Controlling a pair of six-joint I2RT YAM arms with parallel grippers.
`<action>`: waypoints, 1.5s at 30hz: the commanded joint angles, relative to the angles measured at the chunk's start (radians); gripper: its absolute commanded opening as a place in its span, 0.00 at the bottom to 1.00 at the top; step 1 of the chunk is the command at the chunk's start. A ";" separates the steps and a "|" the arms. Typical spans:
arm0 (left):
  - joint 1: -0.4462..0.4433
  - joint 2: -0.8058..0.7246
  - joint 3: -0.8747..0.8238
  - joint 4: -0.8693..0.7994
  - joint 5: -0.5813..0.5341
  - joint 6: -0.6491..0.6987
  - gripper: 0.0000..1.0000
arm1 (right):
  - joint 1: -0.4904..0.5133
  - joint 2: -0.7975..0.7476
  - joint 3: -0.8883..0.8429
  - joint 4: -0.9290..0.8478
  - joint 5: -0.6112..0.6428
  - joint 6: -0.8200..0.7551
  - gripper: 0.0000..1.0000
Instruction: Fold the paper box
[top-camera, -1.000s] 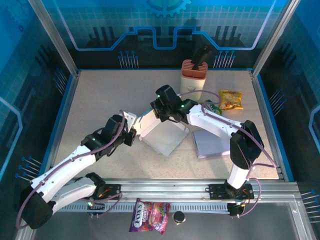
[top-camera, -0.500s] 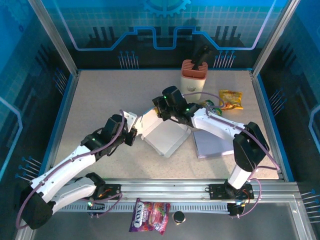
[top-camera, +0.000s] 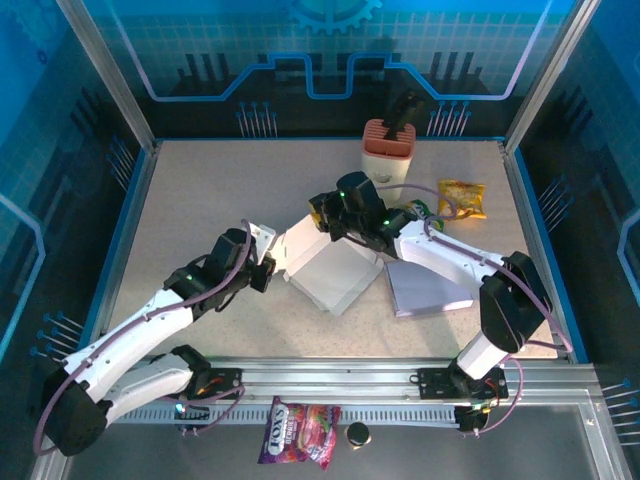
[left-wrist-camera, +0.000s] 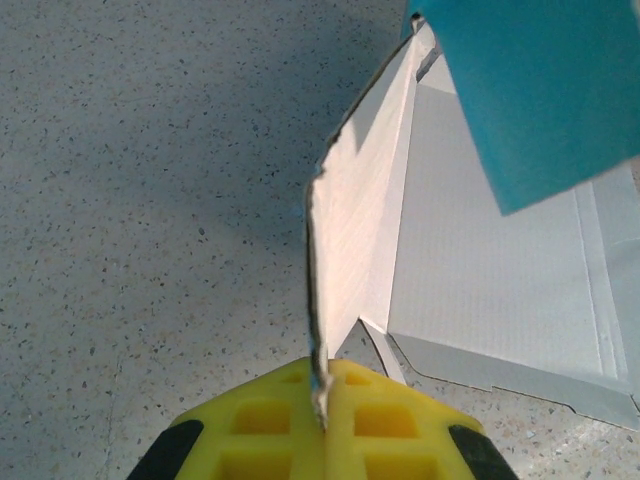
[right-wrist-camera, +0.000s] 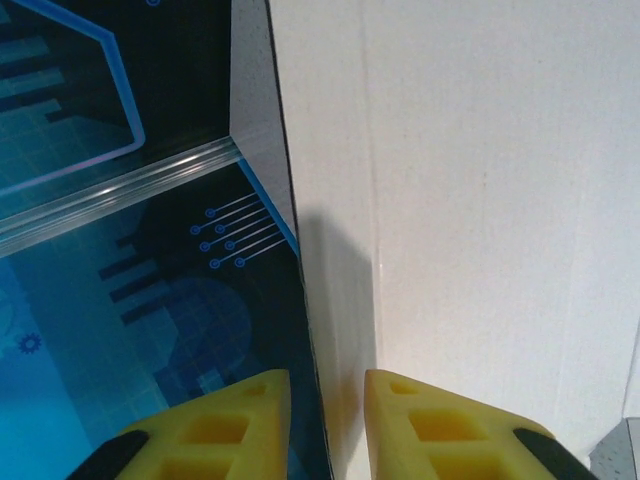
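Note:
The paper box (top-camera: 335, 275) is a white cardboard blank lying partly unfolded in the middle of the table, with its left flap raised. My left gripper (top-camera: 268, 262) is shut on the lower edge of that raised flap (left-wrist-camera: 355, 230), pinched between the yellow fingers (left-wrist-camera: 270, 420). The left gripper (left-wrist-camera: 322, 385) holds it upright above the table. My right gripper (top-camera: 322, 215) is at the box's far top corner. Its jaws (right-wrist-camera: 327, 395) straddle the thin edge of a white panel (right-wrist-camera: 480, 200), standing apart with gaps on both sides.
An orange and white holder (top-camera: 388, 148) stands at the back. A yellow snack bag (top-camera: 462, 198) and a green item (top-camera: 428, 213) lie right of it. A flat pale sheet (top-camera: 425, 288) lies right of the box. A candy bag (top-camera: 300, 430) lies below the rail.
The right gripper has risen a little and its jaws have narrowed. The box has turned slightly. The left gripper has kept its grip.

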 joint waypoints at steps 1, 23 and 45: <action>0.001 0.000 0.010 0.014 0.019 0.019 0.03 | -0.022 0.007 0.000 0.018 -0.032 -0.021 0.28; 0.040 -0.004 0.005 0.015 0.049 0.020 0.03 | -0.065 0.058 0.023 -0.018 -0.166 -0.057 0.11; 0.212 -0.017 0.041 -0.004 0.222 -0.063 0.51 | -0.001 0.037 -0.078 0.191 0.027 0.014 0.00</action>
